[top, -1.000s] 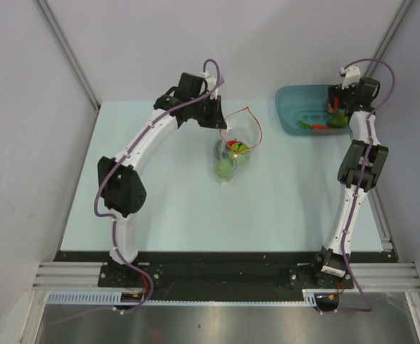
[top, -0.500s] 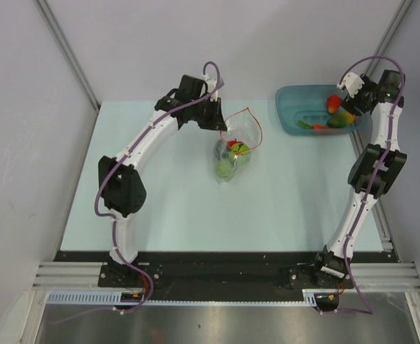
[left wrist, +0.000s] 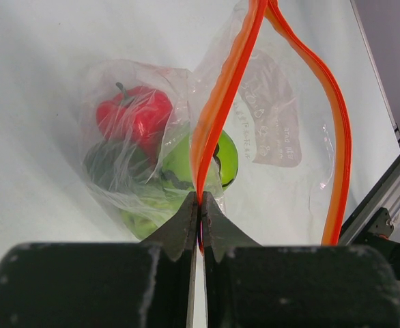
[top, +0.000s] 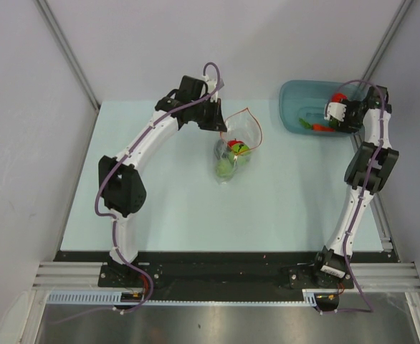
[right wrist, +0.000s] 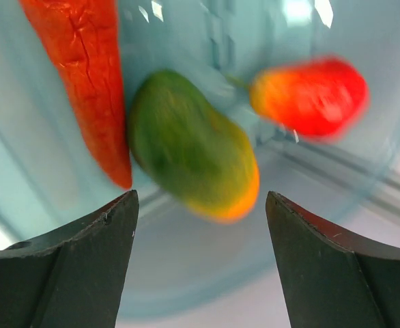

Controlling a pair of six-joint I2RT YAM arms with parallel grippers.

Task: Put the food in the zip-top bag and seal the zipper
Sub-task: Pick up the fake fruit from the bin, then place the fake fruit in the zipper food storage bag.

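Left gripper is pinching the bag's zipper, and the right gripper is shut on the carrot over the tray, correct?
Not quite: the right wrist view shows the right gripper open and empty above the tray, where the carrot lies. The left gripper does pinch the zipper.

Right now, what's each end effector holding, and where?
Left end effector: shut on the zip-top bag, pinching its zipper at the mouth. Right end effector: open over the tray, nothing held.
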